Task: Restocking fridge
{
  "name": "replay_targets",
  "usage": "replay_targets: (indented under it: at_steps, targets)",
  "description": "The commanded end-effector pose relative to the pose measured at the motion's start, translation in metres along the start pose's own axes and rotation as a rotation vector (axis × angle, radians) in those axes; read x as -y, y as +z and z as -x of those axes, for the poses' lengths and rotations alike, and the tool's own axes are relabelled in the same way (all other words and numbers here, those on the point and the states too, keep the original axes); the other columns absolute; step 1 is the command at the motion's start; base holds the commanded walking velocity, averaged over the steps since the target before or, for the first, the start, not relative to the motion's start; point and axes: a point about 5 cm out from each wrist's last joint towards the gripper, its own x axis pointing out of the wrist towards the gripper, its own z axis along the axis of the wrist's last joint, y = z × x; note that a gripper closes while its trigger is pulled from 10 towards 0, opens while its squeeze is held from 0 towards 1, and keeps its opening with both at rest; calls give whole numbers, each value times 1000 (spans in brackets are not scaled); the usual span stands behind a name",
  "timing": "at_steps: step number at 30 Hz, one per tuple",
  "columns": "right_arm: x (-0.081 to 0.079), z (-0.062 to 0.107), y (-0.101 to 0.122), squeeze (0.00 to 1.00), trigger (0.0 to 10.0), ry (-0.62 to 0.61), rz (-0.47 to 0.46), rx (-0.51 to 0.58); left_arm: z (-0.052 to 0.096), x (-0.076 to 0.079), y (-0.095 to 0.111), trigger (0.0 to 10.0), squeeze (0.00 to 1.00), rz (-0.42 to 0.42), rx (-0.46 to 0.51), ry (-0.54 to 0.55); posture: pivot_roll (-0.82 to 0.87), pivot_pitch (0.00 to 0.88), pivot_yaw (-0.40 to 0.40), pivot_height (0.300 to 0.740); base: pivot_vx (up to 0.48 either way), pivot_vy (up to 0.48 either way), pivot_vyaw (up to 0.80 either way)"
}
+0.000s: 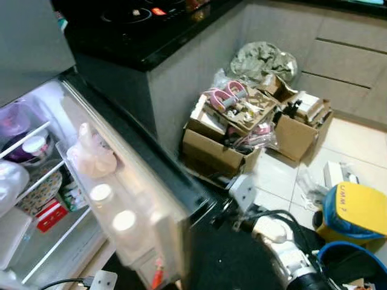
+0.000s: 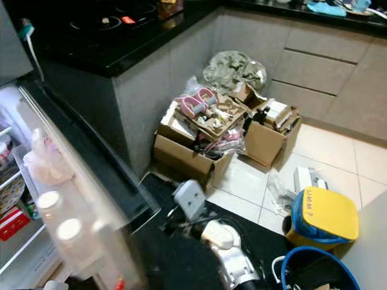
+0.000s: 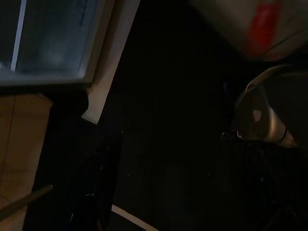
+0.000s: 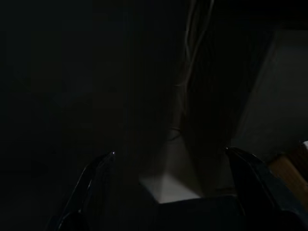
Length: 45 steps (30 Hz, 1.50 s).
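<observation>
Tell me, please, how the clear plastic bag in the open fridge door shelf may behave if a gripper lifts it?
The clear plastic bag looks knotted at the top and bulging, so it would probably sag and change shape. Its thin film may slip or tear under hard fingers. Beside the white-capped bottles, it may snag when pulled out.

An open fridge (image 1: pixel 36 181) stands at the robot's left, its interior lit white. Its door (image 1: pixel 130 181) swings out toward the camera, edge-on, with a dark seal along its rim. In the door's rack stand two bottles with white caps (image 1: pixel 112 208), side by side, and above them sits a soft, pale pink plastic bag (image 1: pixel 91 154). Inside, wire-edged shelves (image 1: pixel 42 175) hold a dark jar with a white lid (image 1: pixel 33 148) on the upper level, a patterned container (image 1: pixel 39 190) on the shelf below, and a red packet (image 1: pixel 51 216) lower still. A white bag (image 1: pixel 9 184) bulges at the far left edge.
</observation>
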Motion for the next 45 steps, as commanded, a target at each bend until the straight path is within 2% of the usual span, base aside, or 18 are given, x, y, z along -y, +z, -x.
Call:
replay_targets:
  at_steps: [1, 7, 16, 26, 30, 35, 45]
  targets:
    - [10, 8, -11, 0, 10000, -71, -9, -44, 1, 0, -5, 10000, 0, -4, -22, -2, 19, 11, -39, 740, 0, 0, 0]
    - [19, 20, -17, 0, 10000, -138, -18, -81, 2, 0, -6, 10000, 0, -6, -25, -3, 14, 7, -37, 740, 0, 0, 0]
    - [13, 18, -13, 0, 10000, -121, -26, -90, 2, -1, -7, 10000, 0, -4, -24, -2, 23, 3, -36, 740, 0, 0, 0]
    - [7, 17, -20, 0, 10000, -138, -47, -118, 2, -2, -7, 10000, 0, -3, -26, 4, 27, 3, -35, 740, 0, 0, 0]
    - [16, 23, -34, 0, 10000, -235, -54, -178, 2, -2, -7, 10000, 0, 1, -24, 5, 25, 5, -33, 740, 0, 0, 0]
    - [18, 28, -38, 0, 10000, -264, -60, -191, 2, -2, -7, 10000, 0, 2, -23, 0, 23, 7, -32, 740, 0, 0, 0]
    - [15, 23, -33, 0, 10000, -250, -55, -171, 2, -2, -6, 10000, 0, 1, -21, -1, 23, 14, -35, 740, -330, 0, 0]
